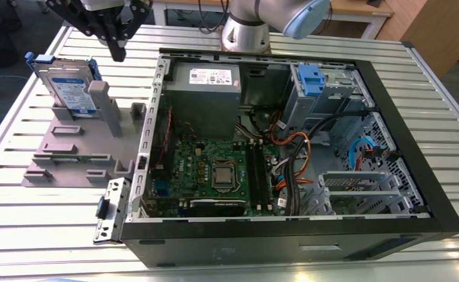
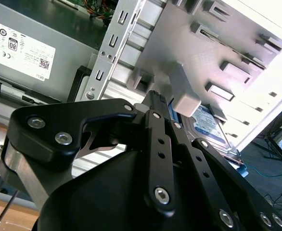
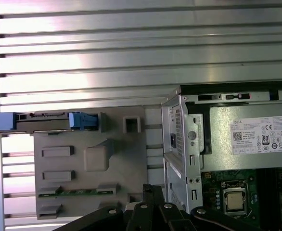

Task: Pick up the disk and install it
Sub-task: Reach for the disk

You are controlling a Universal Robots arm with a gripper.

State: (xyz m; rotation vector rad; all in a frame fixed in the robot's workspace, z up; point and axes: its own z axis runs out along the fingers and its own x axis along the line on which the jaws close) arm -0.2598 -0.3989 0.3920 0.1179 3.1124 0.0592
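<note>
Pickup looks like the step in hand: the black fingers [image 1: 118, 50] hang pressed together and empty, with the disk [image 1: 67, 88] below them and to the exterior view's left, a flat silver-grey hard drive with a white-and-blue label in a bright blue plastic bracket. It stands on edge in a grey plastic holder [image 1: 73, 147] on the slatted aluminium tabletop [image 1: 41, 205], outside the open black computer case [image 1: 253, 247]. Done well, the fingers would part, centre over the disk's top edge and squeeze its 2 flat faces, clear of the holder's post. A white printed sticker marks the grey metal power-supply box [image 1: 206, 100].
</note>
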